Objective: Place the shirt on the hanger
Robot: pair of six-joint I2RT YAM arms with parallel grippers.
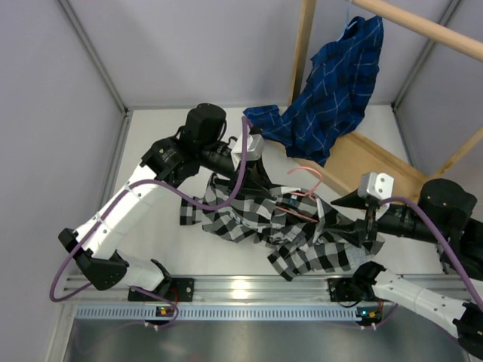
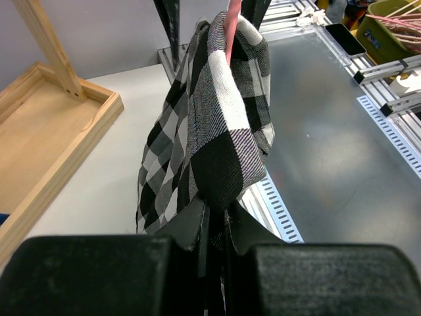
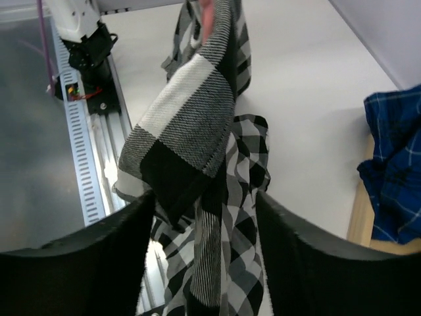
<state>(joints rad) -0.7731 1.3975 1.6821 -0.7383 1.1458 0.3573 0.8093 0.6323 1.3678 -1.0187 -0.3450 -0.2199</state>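
Note:
The black-and-white check shirt (image 1: 302, 234) hangs bunched between the two arms above the table. The pink wire hanger (image 1: 306, 192) lies partly inside it, with its hook poking out at the top. My left gripper (image 1: 253, 167) is shut on a fold of the shirt (image 2: 217, 131) near its middle; a bit of the pink hanger (image 2: 231, 16) shows above that fold. My right gripper (image 1: 367, 230) is at the shirt's right end. In the right wrist view it (image 3: 204, 197) is open, and the shirt (image 3: 197, 138) hangs between its spread fingers (image 3: 118, 237).
A blue plaid shirt (image 1: 332, 90) hangs from a wooden rod (image 1: 423, 26) at the back right, above a wooden tray (image 1: 370, 162). The tray also shows in the left wrist view (image 2: 39, 131). A metal rail (image 1: 241, 286) runs along the near edge.

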